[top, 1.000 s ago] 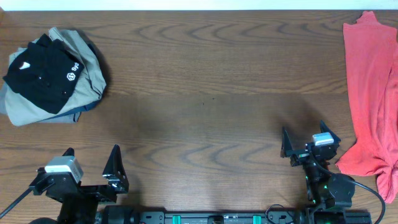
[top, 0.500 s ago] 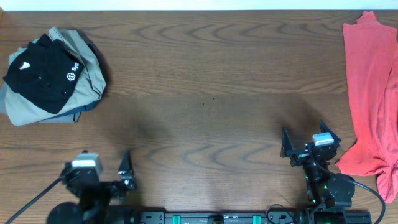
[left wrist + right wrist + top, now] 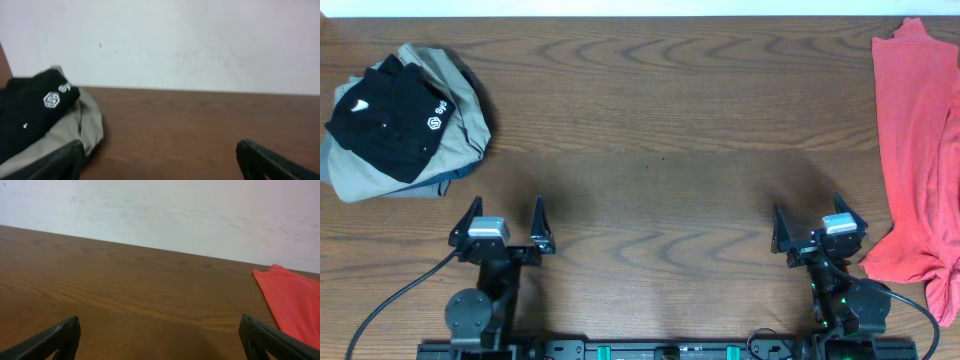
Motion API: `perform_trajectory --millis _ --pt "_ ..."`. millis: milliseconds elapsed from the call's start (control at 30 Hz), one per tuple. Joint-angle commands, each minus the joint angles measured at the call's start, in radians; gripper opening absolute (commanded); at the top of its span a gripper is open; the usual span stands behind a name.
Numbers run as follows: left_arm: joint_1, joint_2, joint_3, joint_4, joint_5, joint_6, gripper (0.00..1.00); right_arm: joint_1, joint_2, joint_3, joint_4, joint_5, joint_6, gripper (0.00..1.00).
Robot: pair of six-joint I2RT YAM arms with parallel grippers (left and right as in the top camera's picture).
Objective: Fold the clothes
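Looking down from overhead, the wooden table [image 3: 660,130] shows a wavy brown grain. At its far-left corner lies a rumpled heap: a black shirt [image 3: 380,120] with small white logo marks on top of khaki trousers [image 3: 460,125], whose soft folds bulge out around it. Along the right edge a coral-red garment [image 3: 920,150] lies long and narrow, bunched at its near end. The left gripper [image 3: 505,215] and right gripper [image 3: 810,222] sit near the front edge, well apart, both with jaws spread wide and nothing between them.

From the left wrist, the shirt's hexagon logo reads clearly, with khaki cloth curving beneath it, and a pale wall [image 3: 175,40] rises behind the table — something the overhead view does not give. Dark fingertips [image 3: 55,162] frame bare wood.

From the right wrist, only a flat corner of the red garment shows at the right, with the same pale wall behind.
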Motion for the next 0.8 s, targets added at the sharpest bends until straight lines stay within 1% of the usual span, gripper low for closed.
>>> perform_trajectory --millis 0,33,200,767 --pt "0.003 -0.008 -0.097 0.089 -0.019 0.015 0.98 0.011 -0.006 -0.003 -0.002 0.002 -0.013 0.99" --pt "0.002 -0.008 -0.128 0.111 -0.018 0.014 0.98 0.011 -0.006 -0.003 -0.002 0.002 -0.013 0.99" --pt "0.002 -0.008 -0.123 -0.043 -0.018 0.015 0.98 0.011 -0.006 -0.003 -0.002 0.002 -0.013 0.99" --pt "0.002 -0.005 -0.123 -0.037 -0.018 0.015 0.98 0.011 -0.006 -0.003 -0.002 0.002 -0.013 0.99"
